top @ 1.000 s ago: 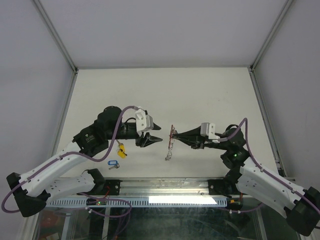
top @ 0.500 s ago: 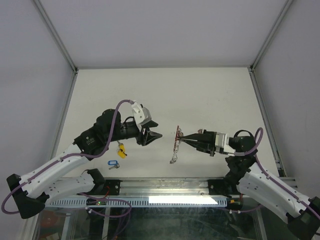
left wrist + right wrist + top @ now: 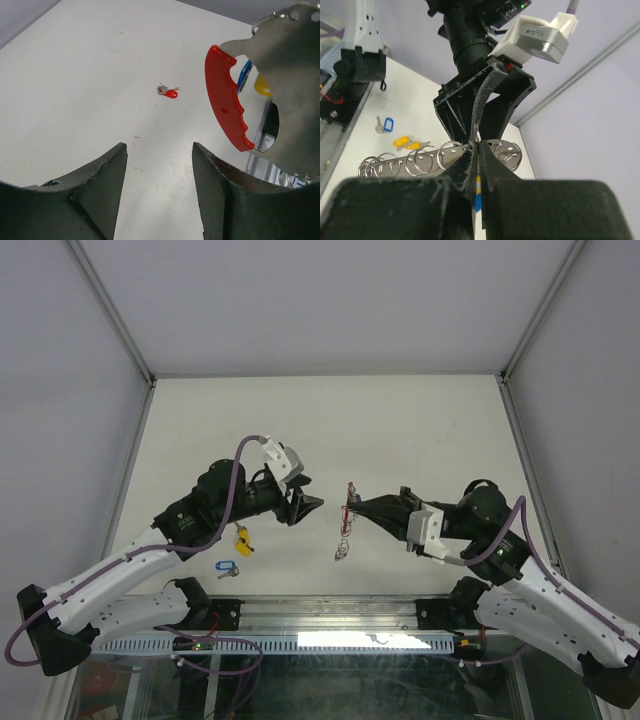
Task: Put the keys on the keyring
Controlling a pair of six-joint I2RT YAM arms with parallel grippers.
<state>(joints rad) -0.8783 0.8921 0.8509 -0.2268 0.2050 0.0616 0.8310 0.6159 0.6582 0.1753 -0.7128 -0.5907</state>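
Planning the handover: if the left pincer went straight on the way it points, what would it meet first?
Probably the keyring, held up by the right pincer just ahead of the left pincer; the wrist view shows it off-centre, so a near miss is possible.

A white table (image 3: 400,420) sits between grey walls (image 3: 300,300).

no text can be read. a grey label (image 3: 538,38) on the white camera housing (image 3: 566,21) carries print too small to make out; tags on the keys (image 3: 242,538) show no legible writing.
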